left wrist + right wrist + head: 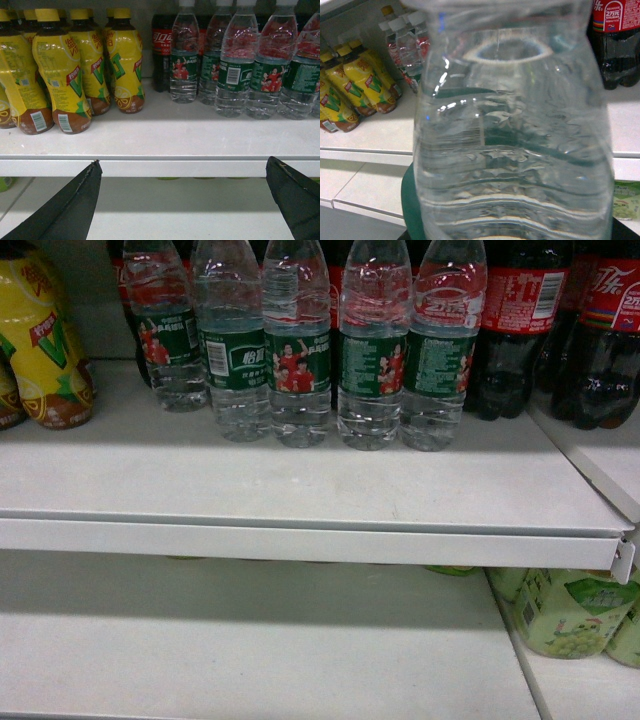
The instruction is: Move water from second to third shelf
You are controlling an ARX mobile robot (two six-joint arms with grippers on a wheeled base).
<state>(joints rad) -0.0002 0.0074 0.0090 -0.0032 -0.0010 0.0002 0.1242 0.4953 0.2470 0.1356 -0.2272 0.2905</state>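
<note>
Here, the right gripper itself is hidden in its wrist view, which is filled by a clear water bottle (512,135) pressed right against the lens, green label showing through; whether the jaws are clamped on it cannot be told. The left gripper (182,197) hangs with jaws spread wide and nothing between them, in front of the white shelf (160,145) edge. On that shelf stand a row of green-labelled water bottles (300,350), yellow tea bottles (60,75) to their left, and dark cola bottles (520,330) to their right.
</note>
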